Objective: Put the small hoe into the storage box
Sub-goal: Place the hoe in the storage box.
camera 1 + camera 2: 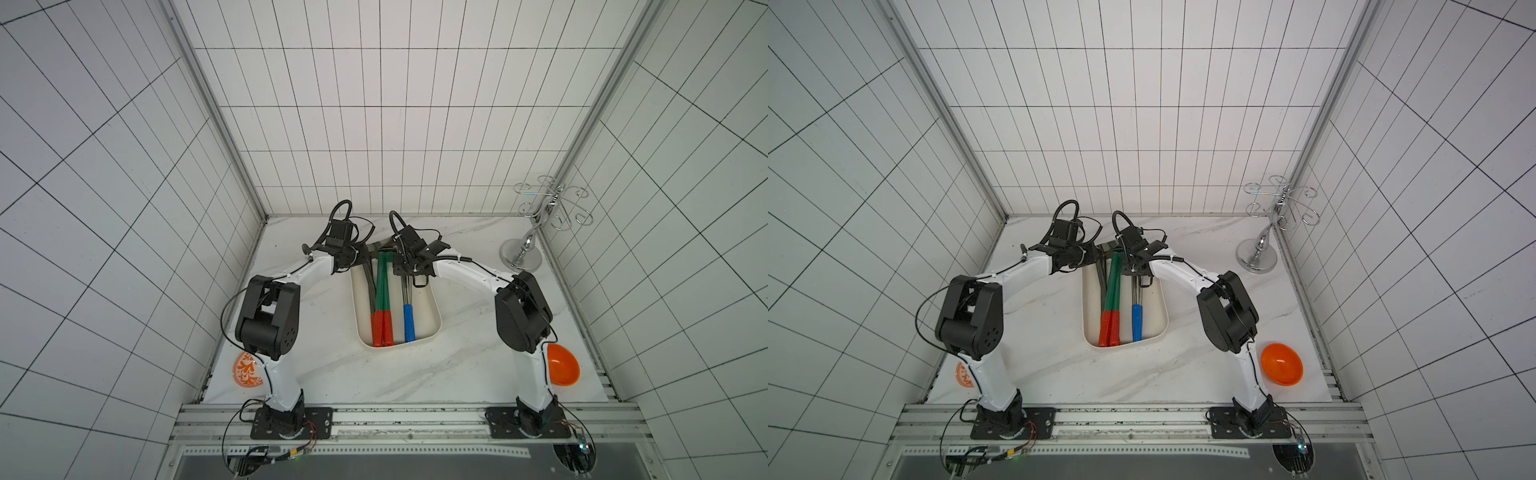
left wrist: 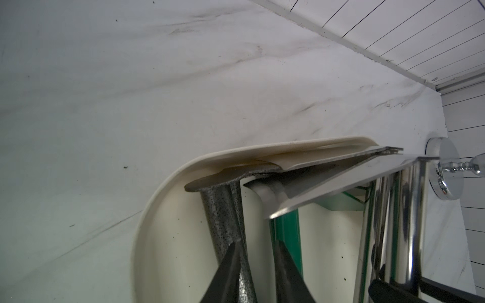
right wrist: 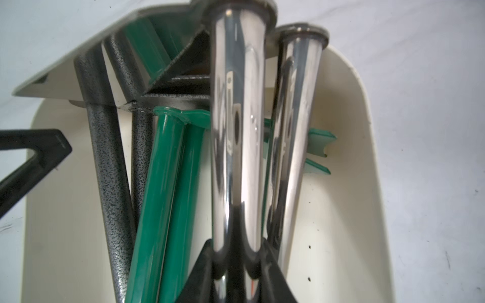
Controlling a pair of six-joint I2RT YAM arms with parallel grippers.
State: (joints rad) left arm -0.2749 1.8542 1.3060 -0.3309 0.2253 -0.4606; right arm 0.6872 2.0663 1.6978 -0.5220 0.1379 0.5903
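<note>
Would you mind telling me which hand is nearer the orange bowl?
Right. The right hand is over the storage box's far end, on the orange bowl's side; the left hand is farther off.

Robot test cell: grid-lined walls (image 1: 395,124), aluminium rail (image 1: 407,419), marble-look tabletop (image 1: 353,374).
</note>
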